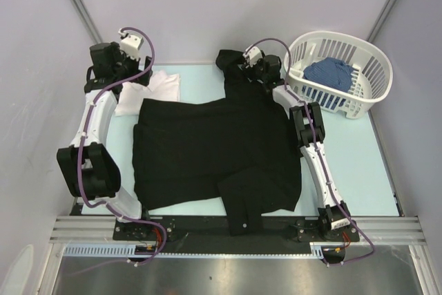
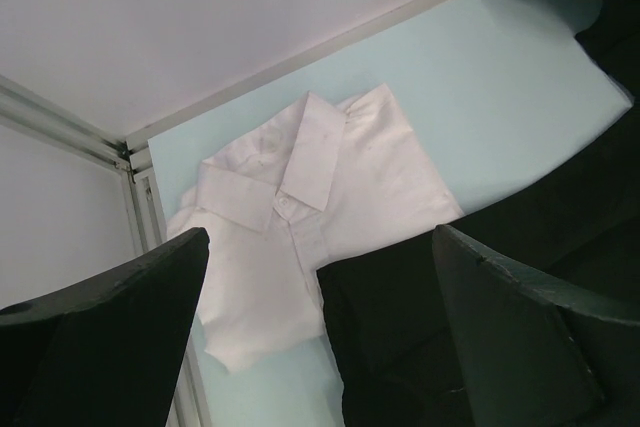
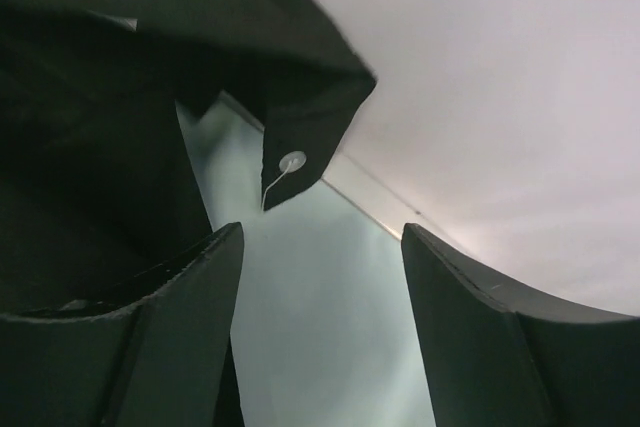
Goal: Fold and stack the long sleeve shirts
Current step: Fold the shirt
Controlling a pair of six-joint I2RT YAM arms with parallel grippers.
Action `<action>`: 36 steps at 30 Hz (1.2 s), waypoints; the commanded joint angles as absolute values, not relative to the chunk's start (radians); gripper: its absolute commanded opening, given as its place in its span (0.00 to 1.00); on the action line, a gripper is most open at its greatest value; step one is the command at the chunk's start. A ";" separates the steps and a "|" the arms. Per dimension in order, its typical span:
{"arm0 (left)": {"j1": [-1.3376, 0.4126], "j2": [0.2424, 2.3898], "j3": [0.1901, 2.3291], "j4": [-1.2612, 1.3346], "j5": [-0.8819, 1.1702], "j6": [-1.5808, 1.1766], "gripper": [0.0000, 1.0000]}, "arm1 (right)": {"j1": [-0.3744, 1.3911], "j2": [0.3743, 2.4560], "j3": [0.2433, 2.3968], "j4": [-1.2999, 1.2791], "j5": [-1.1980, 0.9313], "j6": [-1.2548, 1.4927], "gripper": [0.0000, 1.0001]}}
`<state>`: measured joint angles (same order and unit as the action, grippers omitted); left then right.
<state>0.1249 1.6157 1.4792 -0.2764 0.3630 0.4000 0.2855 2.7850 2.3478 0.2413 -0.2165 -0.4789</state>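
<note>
The black long sleeve shirt lies spread across the middle of the table, with one sleeve reaching the far edge and another folded piece at the near edge. The white shirt lies folded at the far left, its collar up, and the black shirt overlaps its edge. My left gripper hovers open and empty over the white shirt and the black shirt's corner. My right gripper is open and empty just above the table by the black sleeve's cuff, which has a white button.
A white slatted basket stands at the far right with a blue cloth inside. Grey walls close in the far side and both flanks. Bare light-blue table shows to the right of the shirt.
</note>
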 commanded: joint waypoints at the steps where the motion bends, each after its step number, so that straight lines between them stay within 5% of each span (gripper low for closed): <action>1: 0.120 1.600 1.490 -0.270 0.344 0.370 0.99 | 0.290 2.828 2.430 0.434 -0.226 -0.443 0.71; 26: 0.120 1.637 1.516 -0.327 0.307 0.411 0.99 | 0.305 3.031 2.605 0.787 -0.112 -0.469 0.73; 32: 0.120 1.643 1.528 -0.333 0.305 0.417 1.00 | 0.301 3.022 2.615 0.828 -0.222 -0.456 0.74; 36: 0.121 1.647 1.531 -0.333 0.304 0.416 1.00 | 0.304 3.022 2.622 0.813 -0.270 -0.448 0.64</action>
